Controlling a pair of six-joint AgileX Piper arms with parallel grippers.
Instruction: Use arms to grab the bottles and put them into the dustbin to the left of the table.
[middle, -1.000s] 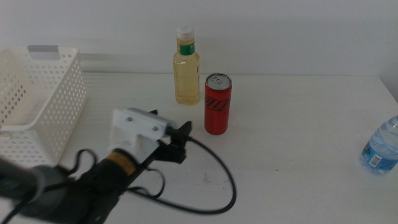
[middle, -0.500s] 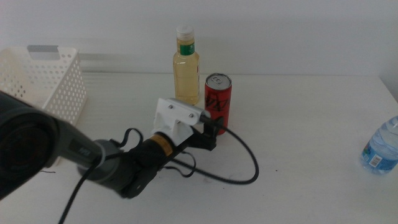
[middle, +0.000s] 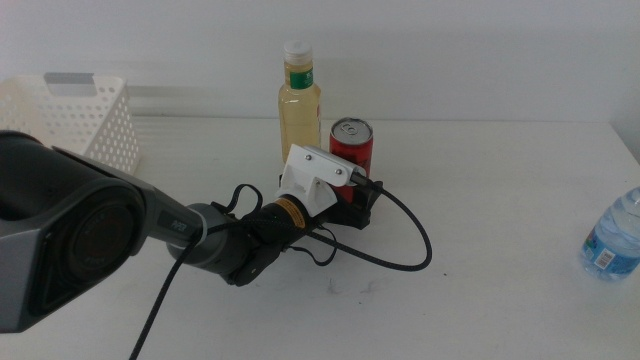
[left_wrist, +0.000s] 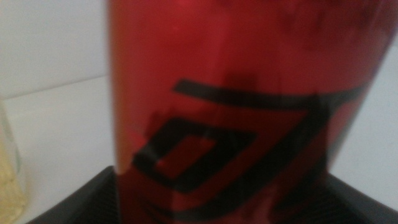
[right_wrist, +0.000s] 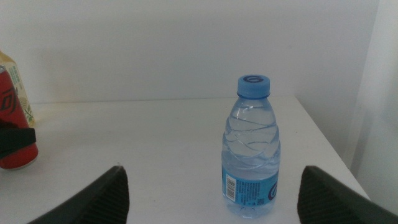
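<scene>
The can (middle: 351, 140) stands near the table's (middle: 500, 200) centre, upright. The oil bottle (middle: 299, 110) stands just beside it at its ten o'clock, farther back. The left gripper (middle: 360, 205) sits at the can's eight o'clock, a jaw on each side of the can. The basket (middle: 90, 125) lies far off at nine o'clock. The water bottle (middle: 612, 235) stands well apart at four o'clock, near the table's edge.
</scene>
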